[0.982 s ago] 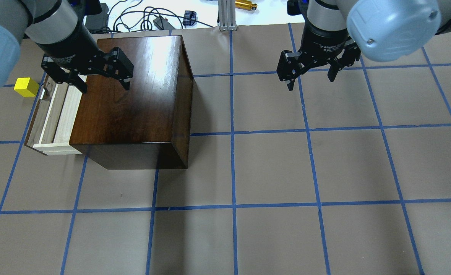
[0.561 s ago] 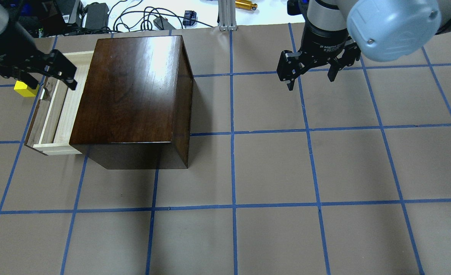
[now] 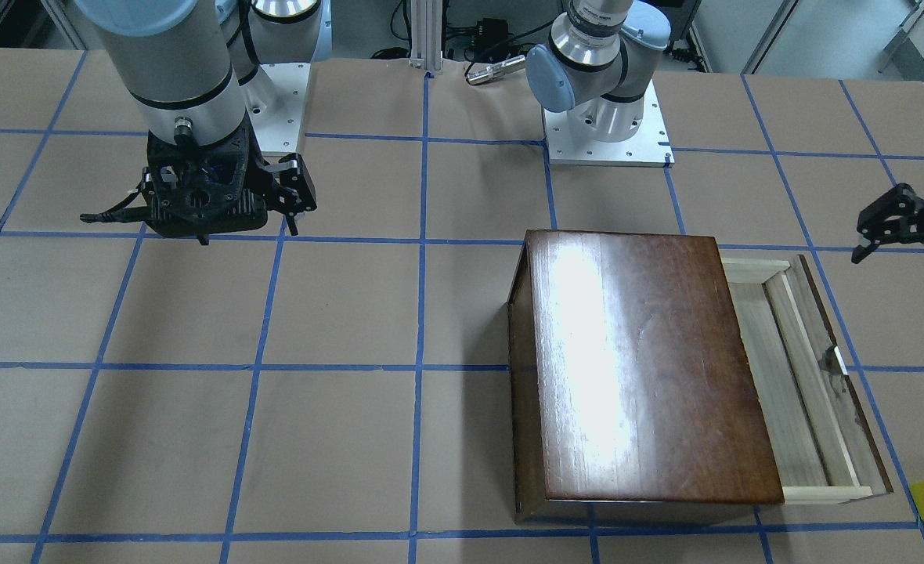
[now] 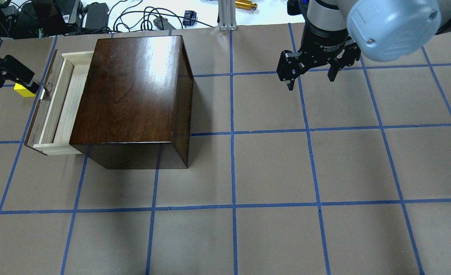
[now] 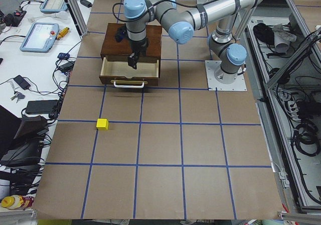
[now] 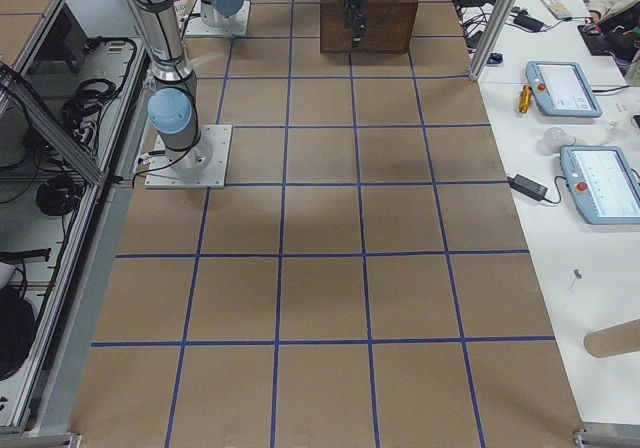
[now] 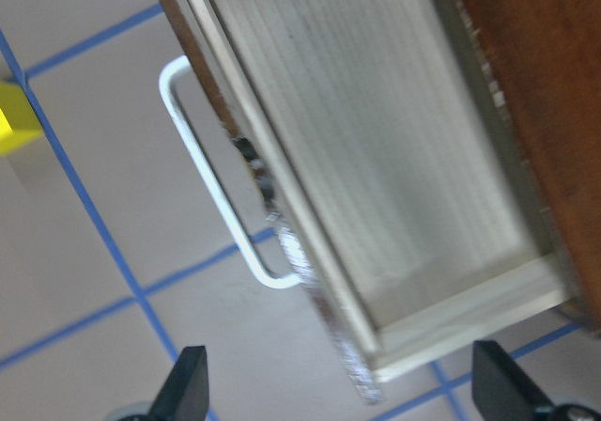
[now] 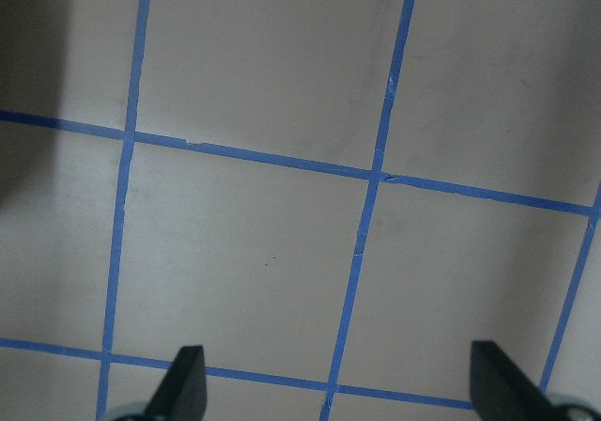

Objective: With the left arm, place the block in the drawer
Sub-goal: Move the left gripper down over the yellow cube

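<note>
Left gripper, jaws wide like those of right gripper, has swung off drawer toward block at nine o'clock for pickup.

Opposed overhead and front cameras share the drawer

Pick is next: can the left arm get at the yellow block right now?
Likely yes. The block lies alone on open table beyond the drawer front, nothing crowding it, and the left arm hovers nearby with its jaws open and empty.
</note>
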Available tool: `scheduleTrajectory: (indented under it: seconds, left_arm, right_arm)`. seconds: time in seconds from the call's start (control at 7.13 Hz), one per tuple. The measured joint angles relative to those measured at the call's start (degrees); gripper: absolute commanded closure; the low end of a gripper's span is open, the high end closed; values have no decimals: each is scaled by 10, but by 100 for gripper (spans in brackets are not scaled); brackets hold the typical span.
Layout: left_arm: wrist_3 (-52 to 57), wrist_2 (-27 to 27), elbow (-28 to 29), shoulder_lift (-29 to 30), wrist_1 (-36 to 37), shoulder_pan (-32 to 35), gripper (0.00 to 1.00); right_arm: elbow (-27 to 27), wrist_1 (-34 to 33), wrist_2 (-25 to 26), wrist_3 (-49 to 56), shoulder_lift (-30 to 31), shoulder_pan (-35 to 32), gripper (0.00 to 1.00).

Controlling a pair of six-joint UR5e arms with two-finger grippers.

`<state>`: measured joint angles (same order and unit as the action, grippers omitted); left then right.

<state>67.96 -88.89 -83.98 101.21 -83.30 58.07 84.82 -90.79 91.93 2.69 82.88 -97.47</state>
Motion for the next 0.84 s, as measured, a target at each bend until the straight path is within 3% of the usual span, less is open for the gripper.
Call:
scheduleTrajectory:
  seconds: [0.28, 0.84]
  left_arm:
    - [169, -13, 34, 61, 40, -19, 0]
    - [319, -13, 149, 206, 87, -29, 0]
  right_arm:
    - [0, 0, 0, 0, 0, 0, 0]
    - [0, 0, 0, 0, 0, 0, 0]
